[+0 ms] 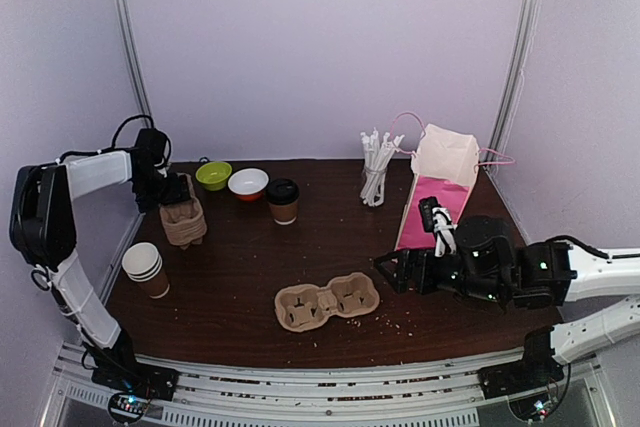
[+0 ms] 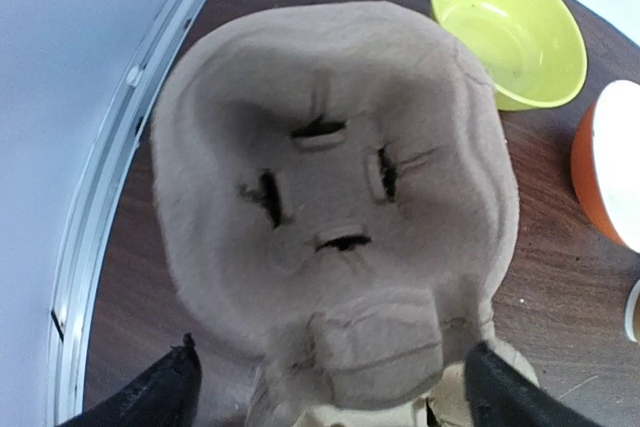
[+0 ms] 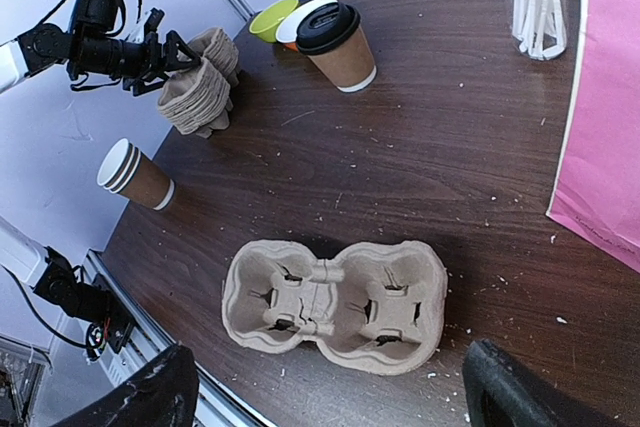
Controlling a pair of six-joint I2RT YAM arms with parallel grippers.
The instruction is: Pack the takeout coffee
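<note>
The takeout coffee [image 1: 282, 200], a brown paper cup with a black lid, stands upright at the back of the table, also visible in the right wrist view [image 3: 335, 42]. A single pulp two-cup carrier [image 1: 327, 304] lies flat near the front middle. My right gripper [image 1: 388, 269] hovers open just right of it, and its dark fingertips [image 3: 150, 392] frame the carrier [image 3: 335, 292] with nothing between them. My left gripper [image 1: 172, 190] is at the far left over a stack of pulp carriers [image 1: 183, 219]. It is open, with its fingers [image 2: 165, 392] either side of the top carrier's [image 2: 330, 197] middle.
A pink and white paper bag [image 1: 440, 192] stands open at the back right, next to a cup of white straws [image 1: 376, 169]. A green bowl [image 1: 213, 175] and a white-and-orange bowl [image 1: 248, 183] sit beside the coffee. Stacked lidless cups [image 1: 146, 269] stand at the left edge.
</note>
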